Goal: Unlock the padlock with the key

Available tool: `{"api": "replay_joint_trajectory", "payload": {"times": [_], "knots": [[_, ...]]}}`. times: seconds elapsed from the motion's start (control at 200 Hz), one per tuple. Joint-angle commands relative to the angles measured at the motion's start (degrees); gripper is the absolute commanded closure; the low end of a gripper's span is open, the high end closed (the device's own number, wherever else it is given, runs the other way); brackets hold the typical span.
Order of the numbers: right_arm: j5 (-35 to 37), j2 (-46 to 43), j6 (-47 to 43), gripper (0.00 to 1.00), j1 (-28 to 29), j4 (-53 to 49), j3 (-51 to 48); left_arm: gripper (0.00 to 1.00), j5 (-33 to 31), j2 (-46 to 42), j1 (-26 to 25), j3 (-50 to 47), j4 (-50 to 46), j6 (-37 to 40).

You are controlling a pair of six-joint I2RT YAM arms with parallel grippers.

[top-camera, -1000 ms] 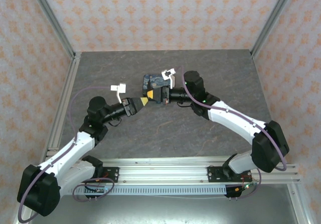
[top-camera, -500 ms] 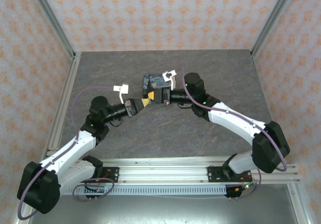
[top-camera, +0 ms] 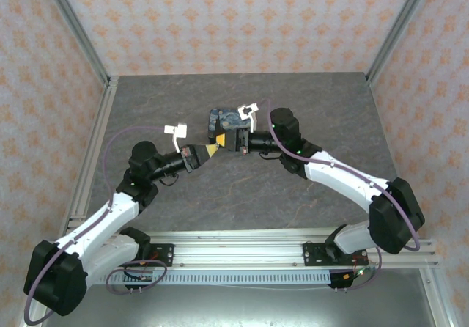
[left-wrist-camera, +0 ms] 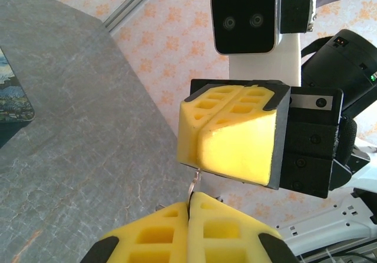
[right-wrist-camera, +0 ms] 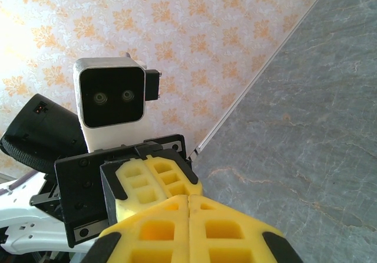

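The left arm's yellow foam fingers [left-wrist-camera: 230, 227] were clenched on a bright sliver, apparently the small slim metal key [left-wrist-camera: 193, 186], pointing toward 12 o'clock into the right arm's yellow fingers [right-wrist-camera: 235, 227], also clenched. Whether those held the tiny padlock I could not tell. Both pairs met above the grey stone-look surface [top-camera: 220, 210], at 6 o'clock of the swirly blue patterned box [top-camera: 222, 116]. The key seemed gripped; turning it and freeing the shackle probably remained.
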Motion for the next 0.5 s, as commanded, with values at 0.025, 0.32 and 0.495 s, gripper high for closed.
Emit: {"api": "replay_joint_trajectory", "payload": {"times": [0.025,0.32,0.495], "knots": [[4.1,-2.6,-1.6,0.78,0.0,-2.1,-0.4,1.0,-1.4,-2.5,-0.6,2.7,-6.2,6.2],[17.5,-5.0,-5.1,0.49,-0.3,-13.6,0.4,1.0,-6.3,-8.0,-0.6,4.4,-25.0,23.6],[29.5,0.1,-5.4,0.43,0.3,-25.8,4.6,1.0,-10.9,-8.4,-0.5,5.2,-33.6,30.1]]}}
